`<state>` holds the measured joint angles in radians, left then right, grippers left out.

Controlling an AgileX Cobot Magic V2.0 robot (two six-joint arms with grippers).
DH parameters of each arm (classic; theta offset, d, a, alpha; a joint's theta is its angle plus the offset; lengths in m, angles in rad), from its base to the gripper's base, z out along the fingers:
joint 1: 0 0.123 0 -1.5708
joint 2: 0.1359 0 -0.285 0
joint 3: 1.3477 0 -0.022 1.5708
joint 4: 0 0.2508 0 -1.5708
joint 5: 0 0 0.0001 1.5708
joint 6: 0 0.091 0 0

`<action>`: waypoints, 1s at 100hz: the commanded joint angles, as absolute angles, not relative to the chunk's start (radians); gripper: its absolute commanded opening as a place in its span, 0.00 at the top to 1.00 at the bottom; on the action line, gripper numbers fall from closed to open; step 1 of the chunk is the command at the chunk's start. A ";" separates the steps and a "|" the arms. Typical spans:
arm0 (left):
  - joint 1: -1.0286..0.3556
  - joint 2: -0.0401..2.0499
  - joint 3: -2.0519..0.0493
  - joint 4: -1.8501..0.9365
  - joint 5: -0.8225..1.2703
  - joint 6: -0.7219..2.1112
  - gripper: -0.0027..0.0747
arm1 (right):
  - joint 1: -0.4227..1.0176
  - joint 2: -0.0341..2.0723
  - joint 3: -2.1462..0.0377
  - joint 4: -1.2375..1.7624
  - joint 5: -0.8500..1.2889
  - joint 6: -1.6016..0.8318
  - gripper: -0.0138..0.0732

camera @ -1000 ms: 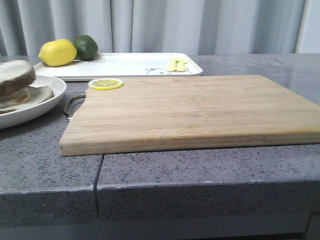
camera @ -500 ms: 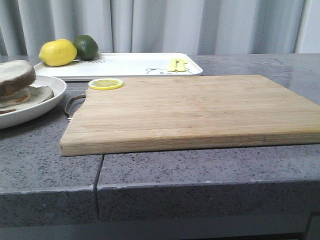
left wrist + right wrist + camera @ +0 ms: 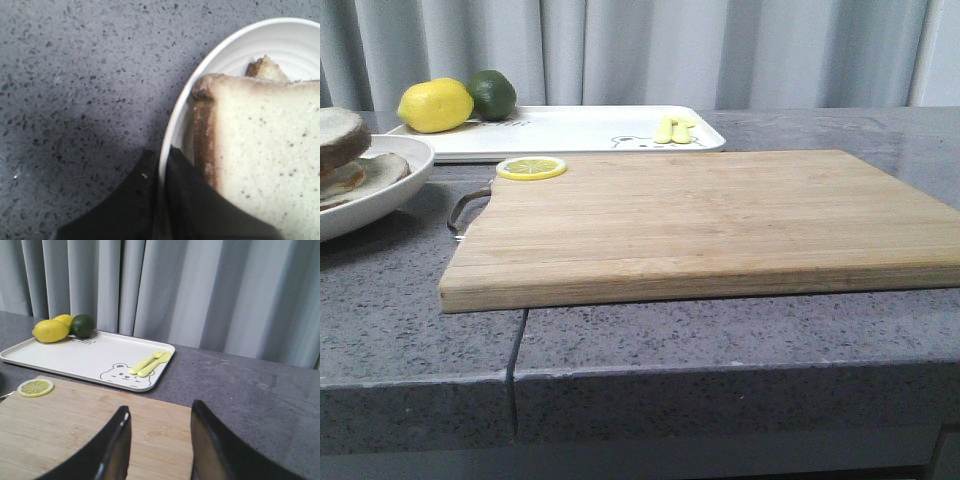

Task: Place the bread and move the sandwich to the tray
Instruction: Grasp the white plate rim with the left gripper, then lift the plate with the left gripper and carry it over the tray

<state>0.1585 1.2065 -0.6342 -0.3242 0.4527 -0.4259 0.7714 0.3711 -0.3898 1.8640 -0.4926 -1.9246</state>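
Note:
The sandwich [image 3: 338, 150] lies on a round white plate [image 3: 382, 192] at the far left edge of the front view. In the left wrist view a pale speckled bread slice [image 3: 260, 150] with a brown crust tops the stack, and another slice's corner shows behind it. My left gripper [image 3: 161, 160] is shut on the plate's rim [image 3: 200, 85], one finger outside and one inside. The white tray [image 3: 570, 135] with the bear drawing lies at the back. My right gripper [image 3: 159, 430] is open and empty above the wooden cutting board [image 3: 65, 425]. Neither gripper shows in the front view.
On the tray sit two lemons [image 3: 435, 105], a lime [image 3: 492, 93] and a yellow fork and knife [image 3: 675, 130]. A lemon slice [image 3: 531, 168] lies on the corner of the large cutting board [image 3: 700, 220]. Grey curtains hang behind the speckled counter.
The plate with the sandwich has shifted left and its rim has risen a little since half a second ago. Nothing else has moved.

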 commanded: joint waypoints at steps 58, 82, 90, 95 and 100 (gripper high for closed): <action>0.160 1.138 -0.737 -0.364 0.481 -0.434 0.98 | 0.768 0.372 -0.419 1.829 -0.459 -1.923 0.49; 0.160 1.093 -0.806 -0.402 0.513 -0.434 0.98 | 0.768 0.372 -0.419 1.829 -0.459 -1.923 0.49; 0.160 1.093 -0.830 -0.434 0.521 -0.434 0.98 | 0.768 0.372 -0.419 1.829 -0.459 -1.923 0.49; 0.160 1.093 -0.849 -0.462 0.520 -0.427 0.98 | 0.768 0.372 -0.419 1.829 -0.459 -1.923 0.49; 0.160 1.095 -0.867 -0.481 0.517 -0.428 0.98 | 0.768 0.372 -0.419 1.830 -0.459 -1.923 0.49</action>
<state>0.1585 1.1202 -0.8005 -0.3992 0.5852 -0.4246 0.7714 0.3711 -0.3898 1.8640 -0.4909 -1.9246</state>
